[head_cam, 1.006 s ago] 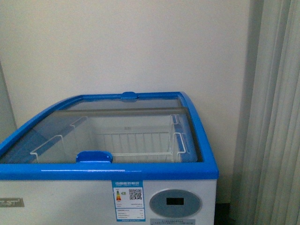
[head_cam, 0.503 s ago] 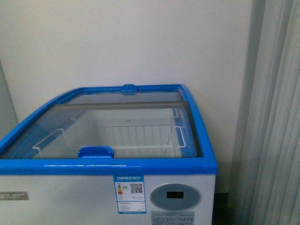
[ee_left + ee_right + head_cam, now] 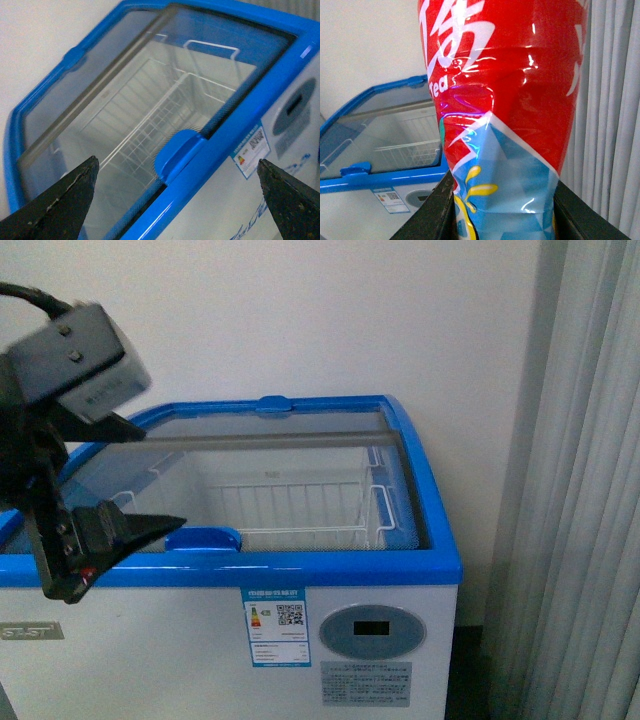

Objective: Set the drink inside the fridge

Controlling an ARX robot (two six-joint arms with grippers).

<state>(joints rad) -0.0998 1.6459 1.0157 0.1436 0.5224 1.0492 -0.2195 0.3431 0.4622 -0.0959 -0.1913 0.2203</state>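
The fridge (image 3: 300, 640) is a white chest freezer with a blue rim and a sliding glass lid (image 3: 270, 455). The lid has a blue handle (image 3: 203, 538). A white wire basket (image 3: 300, 508) shows under the glass, and an oval display panel (image 3: 373, 632) is on the front. My left gripper (image 3: 160, 480) is open, at the fridge's front left by the handle. In the left wrist view, the left gripper (image 3: 177, 161) straddles the handle (image 3: 180, 152). My right gripper (image 3: 502, 210) is shut on the drink (image 3: 505, 100), whose red label has white characters. Its cap is out of view.
A pale curtain (image 3: 590, 490) hangs to the right of the fridge. A plain wall (image 3: 300, 320) stands behind it. An energy sticker (image 3: 278, 627) is on the fridge front. The fridge also shows in the right wrist view (image 3: 380, 180), beyond the drink.
My left gripper has come into the front view from the left, open, near the lid handle. The fridge sits higher in the front view than before.
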